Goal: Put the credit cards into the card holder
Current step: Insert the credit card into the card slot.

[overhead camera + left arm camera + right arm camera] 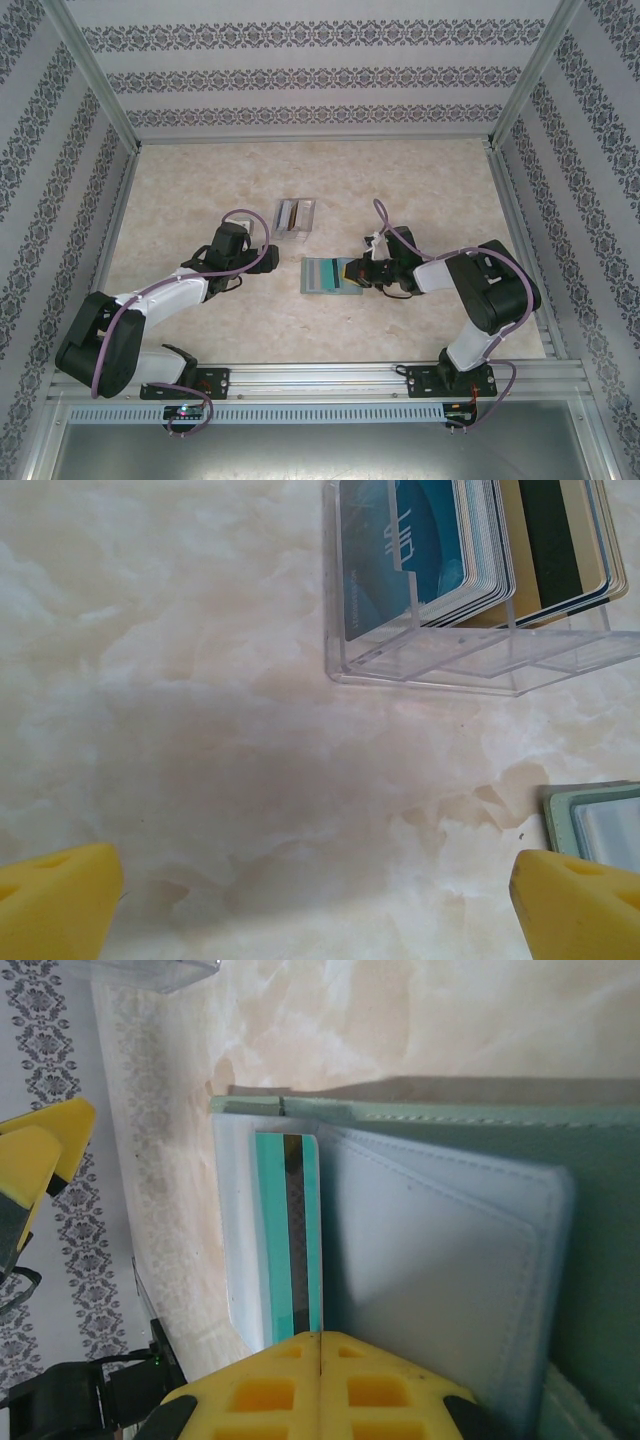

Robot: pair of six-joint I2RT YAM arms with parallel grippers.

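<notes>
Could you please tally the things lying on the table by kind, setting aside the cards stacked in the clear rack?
Grey-green wallet: 1
Clear rack: 1
Teal card, tucked in the wallet: 1
Total: 3

The grey-green card holder (322, 276) is laid open and flat near the middle of the worktop (190, 190), its light blue pockets turned upward. A teal-green card (290, 1250) with a dark stripe is tucked partly into one pocket. The remaining credit cards (480, 540) are stood on edge in a clear rack (470, 665) just on the far side.
</notes>
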